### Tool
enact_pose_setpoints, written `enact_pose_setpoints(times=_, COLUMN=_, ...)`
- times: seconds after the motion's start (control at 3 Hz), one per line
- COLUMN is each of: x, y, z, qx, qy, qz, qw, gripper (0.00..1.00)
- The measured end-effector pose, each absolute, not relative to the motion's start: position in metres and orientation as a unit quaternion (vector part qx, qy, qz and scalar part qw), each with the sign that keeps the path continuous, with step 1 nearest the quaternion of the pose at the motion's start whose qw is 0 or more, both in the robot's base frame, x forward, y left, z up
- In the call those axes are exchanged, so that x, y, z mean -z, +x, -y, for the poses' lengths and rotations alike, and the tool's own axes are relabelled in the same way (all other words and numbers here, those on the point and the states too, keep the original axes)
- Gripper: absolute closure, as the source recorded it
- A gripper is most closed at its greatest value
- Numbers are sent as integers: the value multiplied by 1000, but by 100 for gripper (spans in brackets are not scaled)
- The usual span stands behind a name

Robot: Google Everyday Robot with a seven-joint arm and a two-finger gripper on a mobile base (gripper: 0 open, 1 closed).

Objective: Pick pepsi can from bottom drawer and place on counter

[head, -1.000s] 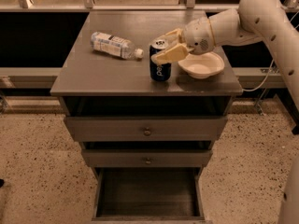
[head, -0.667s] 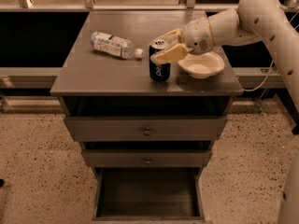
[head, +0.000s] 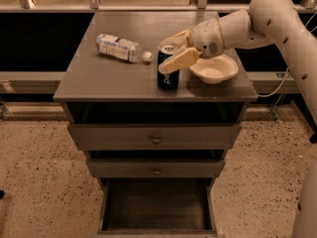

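The pepsi can [head: 167,77], dark blue with a silver top, stands upright on the counter [head: 109,73], right of the middle. My gripper [head: 169,53] reaches in from the right and is open around the can's upper part, one finger [head: 179,60] across its front and the other behind it. The bottom drawer [head: 156,206] is pulled open below, and its dark floor is bare.
A clear plastic water bottle [head: 119,47] lies on its side on the counter, left of the can. A white bowl [head: 214,69] sits just right of the can, under my wrist. The two upper drawers [head: 156,140] are closed. Speckled floor surrounds the cabinet.
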State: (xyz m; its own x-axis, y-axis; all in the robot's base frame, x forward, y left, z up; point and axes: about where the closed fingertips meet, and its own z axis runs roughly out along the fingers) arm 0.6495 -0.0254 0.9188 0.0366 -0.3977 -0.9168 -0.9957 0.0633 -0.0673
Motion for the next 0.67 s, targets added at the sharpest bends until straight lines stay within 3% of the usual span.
enact_pose_setpoints(times=0.67, x=-938, y=644, z=29, qx=-343, qy=-600, qz=-580, qw=431, gripper=0)
